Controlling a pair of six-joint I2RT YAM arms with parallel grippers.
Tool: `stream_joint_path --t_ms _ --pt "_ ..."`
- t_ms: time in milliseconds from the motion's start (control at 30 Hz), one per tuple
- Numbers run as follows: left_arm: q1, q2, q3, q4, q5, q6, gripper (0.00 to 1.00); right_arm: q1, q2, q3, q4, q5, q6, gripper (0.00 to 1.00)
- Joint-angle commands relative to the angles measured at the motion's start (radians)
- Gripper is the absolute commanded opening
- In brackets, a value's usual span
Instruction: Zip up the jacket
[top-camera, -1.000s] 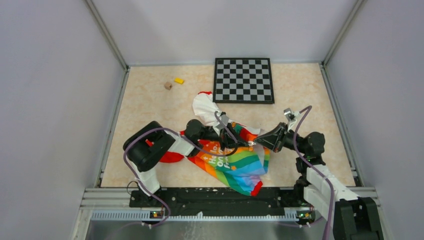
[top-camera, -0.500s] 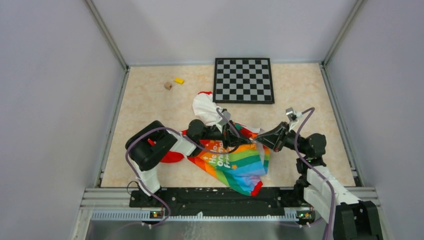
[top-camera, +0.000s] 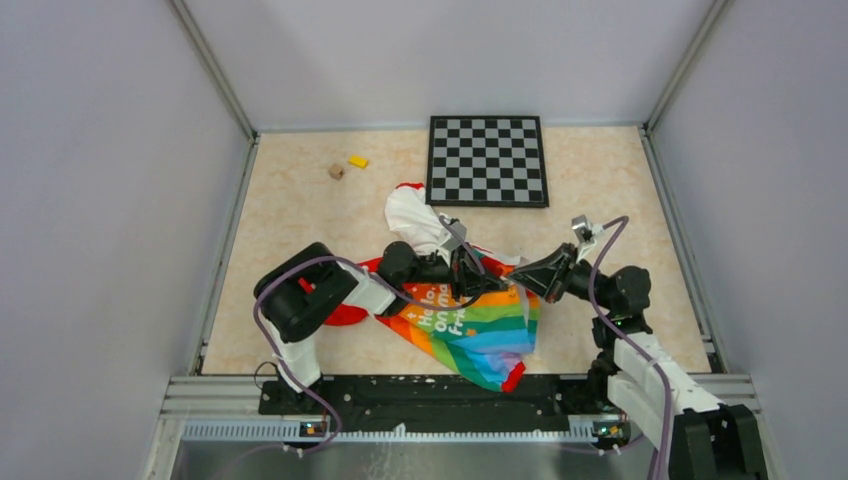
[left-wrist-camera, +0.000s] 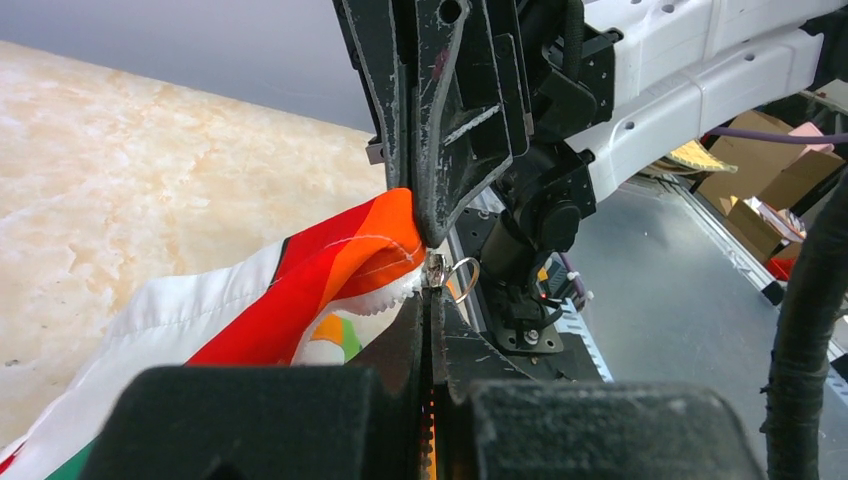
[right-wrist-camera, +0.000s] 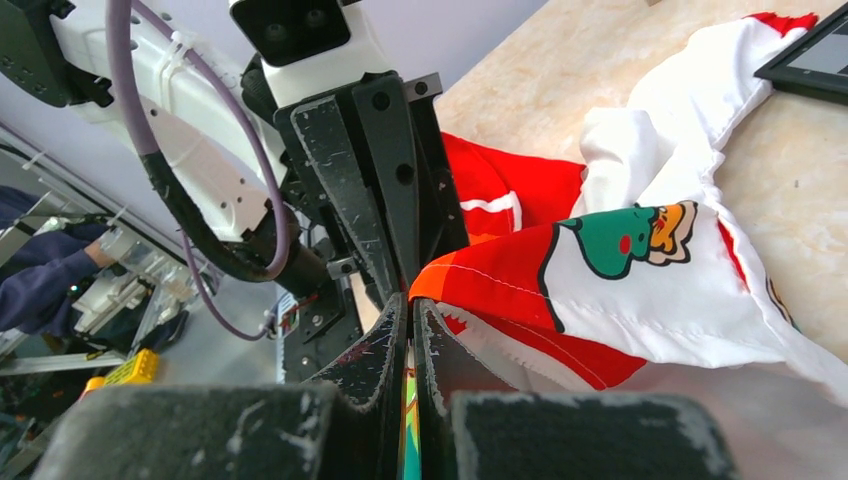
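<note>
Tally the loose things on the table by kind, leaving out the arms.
jacket: 1
checkerboard: 1
blocks: 2 (yellow block, brown block)
Total: 4

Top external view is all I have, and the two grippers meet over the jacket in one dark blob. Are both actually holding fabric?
Observer: No, only the right one. The left wrist view shows the left gripper shut on a small metal piece at the orange edge of the jacket, with the right gripper pinching that same edge from the opposite side.
Operator: Any sign of the zipper pull?
Observer: A small metal ring hangs right beside the pinch point. The left gripper holds the pull.
Operator: Anything from the right wrist?
Observer: Its fingers are closed with fabric between them, and a green cartoon print lies just beyond.
</note>
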Motion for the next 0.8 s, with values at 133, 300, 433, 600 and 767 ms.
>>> stream_joint_path --t_ms 133,300,433,600,767 --pt "-0.013 -0.093 -0.007 0.117 -0.159 -0.011 0.03 0.037 -0.032 0.032 -0.151 -0.018 -0.085 0.0" --pt "0.008 -0.075 -0.008 0.167 -0.148 -0.073 0.06 0.038 -0.018 0.032 -0.131 -0.03 -0.067 0.0" --pt "0.008 -0.034 0.031 0.171 -0.179 -0.131 0.0 0.048 -0.004 0.034 -0.119 -0.038 -0.055 0.0" --pt "0.008 -0.027 0.038 0.129 -0.201 -0.118 0.05 0.05 -0.005 0.034 -0.122 -0.033 -0.048 0.0" --pt "0.028 -0.074 -0.007 0.09 -0.168 -0.086 0.25 0.049 -0.006 0.045 -0.158 -0.013 -0.072 0.0"
